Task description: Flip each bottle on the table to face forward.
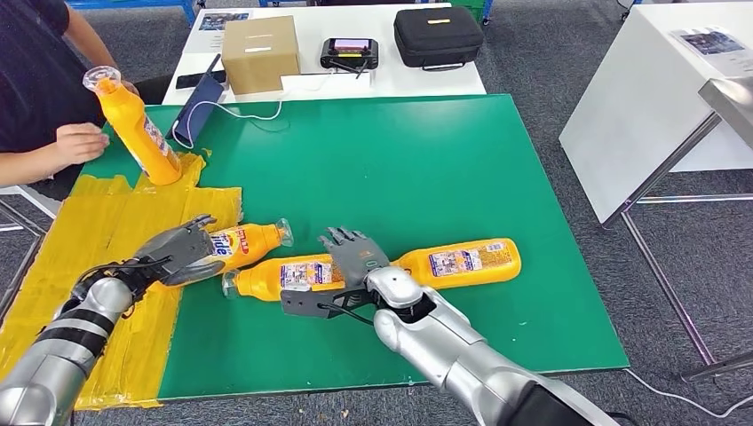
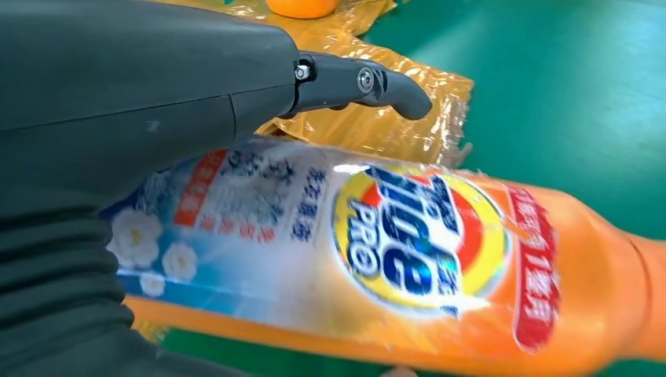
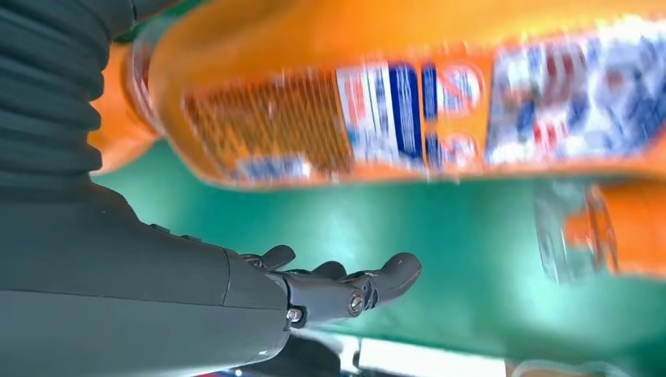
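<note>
- The left robot hand (image 1: 182, 251) is open over the base of a lying detergent bottle (image 1: 244, 243), logo side up, likely after a turn.
- The right robot hand (image 1: 355, 257), fingers spread and holding nothing, rests over two bottles (image 1: 293, 275) (image 1: 462, 263) showing back labels, apparently ready to roll one.
- Whether its palm touches them cannot be told.
- Beyond the left robot hand, a person's hand (image 1: 78, 142) is beside an upright bottle (image 1: 138, 129) on the green worktop (image 1: 400, 160).

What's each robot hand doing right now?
Left robot hand: open, over the front-label bottle.
Right robot hand: open, over the middle bottle, holding nothing.
</note>
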Controlling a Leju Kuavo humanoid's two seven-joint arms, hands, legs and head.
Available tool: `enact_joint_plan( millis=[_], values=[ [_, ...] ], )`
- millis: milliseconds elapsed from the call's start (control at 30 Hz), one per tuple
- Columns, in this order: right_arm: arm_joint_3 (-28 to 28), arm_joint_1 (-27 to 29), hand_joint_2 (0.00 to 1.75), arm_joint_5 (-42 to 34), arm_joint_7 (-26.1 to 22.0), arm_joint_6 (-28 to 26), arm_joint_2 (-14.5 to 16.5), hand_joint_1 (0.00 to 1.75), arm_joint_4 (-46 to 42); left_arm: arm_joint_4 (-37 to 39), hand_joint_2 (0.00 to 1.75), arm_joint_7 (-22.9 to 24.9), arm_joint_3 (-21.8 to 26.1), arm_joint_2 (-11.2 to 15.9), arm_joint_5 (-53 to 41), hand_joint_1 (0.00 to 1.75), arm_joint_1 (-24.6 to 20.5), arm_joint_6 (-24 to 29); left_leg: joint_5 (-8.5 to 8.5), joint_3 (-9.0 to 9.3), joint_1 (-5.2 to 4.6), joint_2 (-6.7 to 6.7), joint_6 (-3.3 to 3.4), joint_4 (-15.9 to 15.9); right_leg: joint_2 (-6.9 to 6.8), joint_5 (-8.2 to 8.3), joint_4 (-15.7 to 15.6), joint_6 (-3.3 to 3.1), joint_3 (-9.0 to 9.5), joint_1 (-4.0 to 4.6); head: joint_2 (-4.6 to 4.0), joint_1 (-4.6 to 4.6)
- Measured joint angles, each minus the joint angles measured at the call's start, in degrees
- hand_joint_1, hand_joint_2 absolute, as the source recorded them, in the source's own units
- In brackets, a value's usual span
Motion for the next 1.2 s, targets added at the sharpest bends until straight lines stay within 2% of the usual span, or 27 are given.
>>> enact_joint_plan(
  millis=[167,300,500,800,933,1033,1100,1200],
  values=[
    [0.1,-0.5,1.75,1.3,-0.1,3.3,1.9,0.03,6.6,-0.8,0.00,-0.3,-1.2,0.0,3.3,0.00,0.0,0.4,0.00,0.02,0.00,0.01,0.00,0.0,0.00,0.00,0.0,0.00,-0.02,0.01,0.00,0.00],
    [0.7,-1.9,1.75,2.5,-0.2,4.9,3.0,1.75,10.9,-1.1,0.00,-1.0,-1.7,-0.1,4.8,0.00,-0.2,0.7,0.00,0.08,0.00,0.03,0.00,0.0,0.01,0.00,0.0,0.00,0.01,0.00,0.00,-0.01],
    [1.4,-3.5,1.75,2.6,-2.0,7.1,3.7,1.75,15.6,-1.2,0.00,-3.0,-2.2,-1.3,9.7,0.00,-1.1,0.1,-0.01,0.34,0.00,0.04,0.00,0.0,0.02,-0.01,0.0,-0.01,0.23,-0.03,0.00,0.00],
    [1.4,-3.9,1.75,2.2,-2.9,6.2,4.0,1.75,17.7,-3.6,0.00,-4.5,-1.2,-2.5,17.5,0.00,-0.6,-1.4,-0.02,0.61,0.01,0.04,0.00,0.0,0.03,-0.01,0.0,-0.01,0.53,-0.03,0.00,-0.01],
    [0.0,-3.1,1.75,-2.0,-5.7,-1.5,4.0,1.75,17.7,-8.6,0.00,-4.8,1.7,-2.7,30.7,0.00,3.0,-7.3,-0.03,0.64,0.01,0.15,-0.01,0.0,0.13,-0.01,0.0,-0.01,0.59,-0.04,0.00,0.00],
    [-4.5,-0.1,1.75,-10.9,-13.9,-11.5,3.4,1.75,15.4,-16.6,0.00,-4.2,5.7,-3.4,40.3,0.00,9.1,-8.1,-0.06,0.61,0.00,0.23,-0.02,0.0,0.20,-0.01,0.0,-0.01,0.51,-0.05,0.00,0.01],
    [-8.8,3.6,1.75,-17.5,-20.3,-16.5,2.7,1.75,10.3,-23.3,0.00,-3.6,8.4,-4.9,44.1,0.00,14.7,-7.0,-0.08,0.50,-0.01,0.21,-0.01,0.0,0.19,-0.02,-0.1,-0.01,0.38,-0.05,0.00,-0.01],
    [-14.2,8.6,1.75,-22.4,-23.6,-18.3,1.7,1.75,0.9,-31.9,1.31,-3.7,10.8,-7.8,46.8,0.00,21.9,-5.2,-0.08,0.17,-0.01,0.08,0.00,0.0,0.09,-0.05,-0.1,-0.01,0.11,-0.05,0.00,0.02]
  ],
)
